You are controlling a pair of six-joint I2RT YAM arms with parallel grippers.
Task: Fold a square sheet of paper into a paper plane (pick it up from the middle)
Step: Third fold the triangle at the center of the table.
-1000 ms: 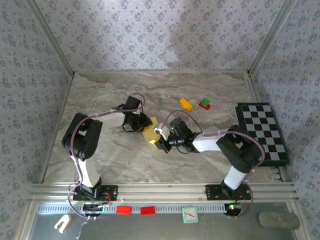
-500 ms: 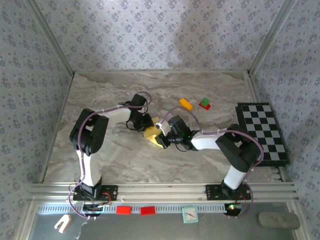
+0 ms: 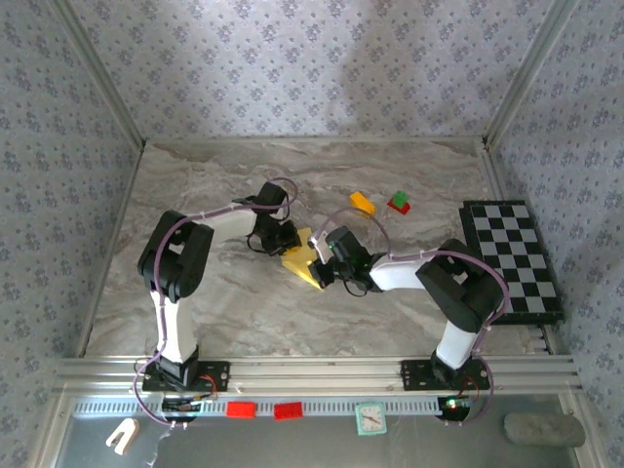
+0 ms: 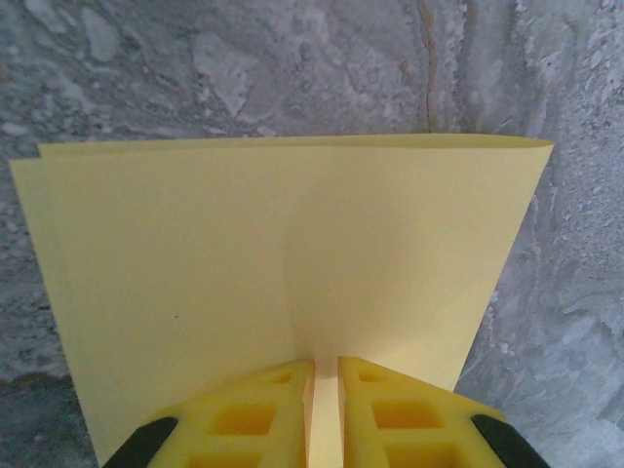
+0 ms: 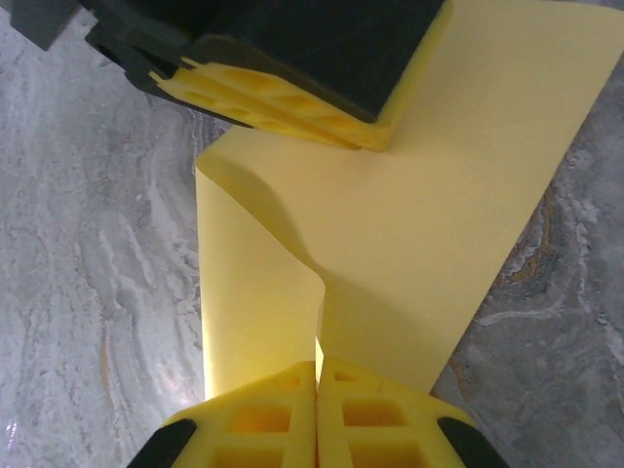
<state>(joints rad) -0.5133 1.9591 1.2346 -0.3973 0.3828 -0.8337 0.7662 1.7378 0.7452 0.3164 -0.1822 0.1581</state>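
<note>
The square sheet of paper point(image 3: 303, 265) is at the middle of the table point(image 3: 224, 302), doubled over between the two grippers. In the left wrist view the sheet point(image 4: 283, 253) stands as a broad, flat panel: its far edge runs nearly straight, two layers show slightly offset at the upper left corner, and a faint crease rises from the fingers. The left gripper point(image 4: 325, 382) rests on top of the sheet, with a thin strip of paper showing between its yellow ribbed fingers point(image 4: 258, 414). In the right wrist view the sheet point(image 5: 468, 185) bends in a soft curl; the right gripper point(image 5: 317, 375) is clenched on its lower fold, jaws pressed together, while the left gripper point(image 5: 292, 93) presses on the sheet from above. From the top camera the left gripper point(image 3: 284, 238) and the right gripper point(image 3: 319, 257) stand slightly apart over the paper. The paper is thin, matte and plain yellow; the tabletop is grey veined marble. Bare surface lies open to the left and toward the near rail point(image 3: 312, 370). An orange-yellow block point(image 3: 362, 203) and a red-and-green block point(image 3: 399, 203) sit close together toward the far side, just right of centre, and the black-and-white checkered board point(image 3: 514, 258) lies along the right wall — all clear of the sheet.
</note>
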